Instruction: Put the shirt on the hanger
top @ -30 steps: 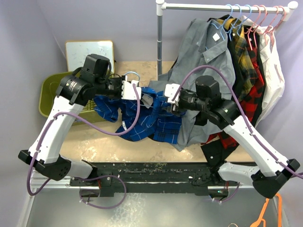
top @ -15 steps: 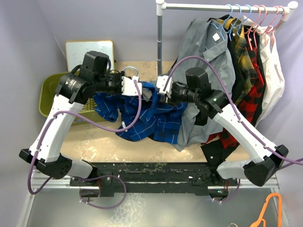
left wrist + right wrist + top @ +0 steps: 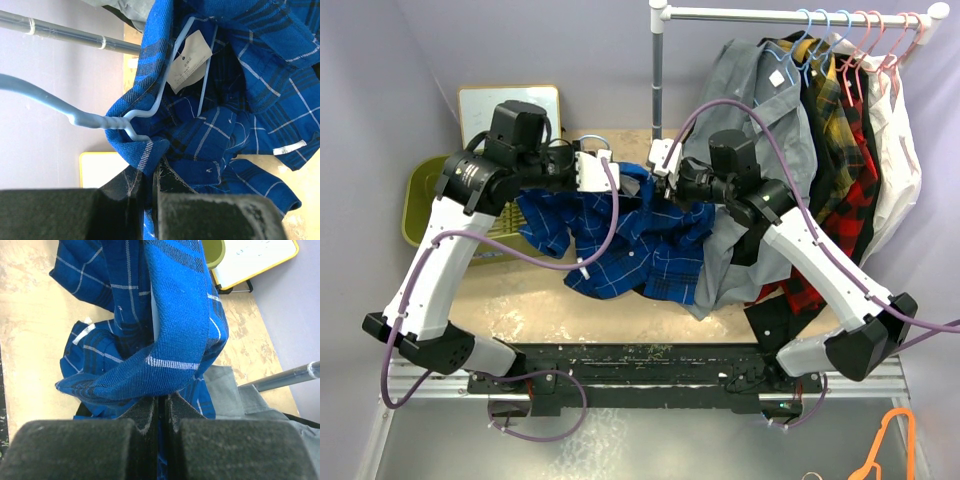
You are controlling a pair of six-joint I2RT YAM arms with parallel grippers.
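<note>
Arms fold inward over the tan tabletop (image 3: 520, 300), elbows out, and your left gripper (image 3: 588, 172) and right gripper (image 3: 665, 172) face each other. Each has its jaws pressed together on a fold of the royal-blue plaid button-up shirt (image 3: 640, 240), which hangs between them with its tail on the table. Only your left wrist view shows the thin light-blue wire hanger (image 3: 100, 121) running inside the collar beside the white neck label (image 3: 187, 60).
</note>
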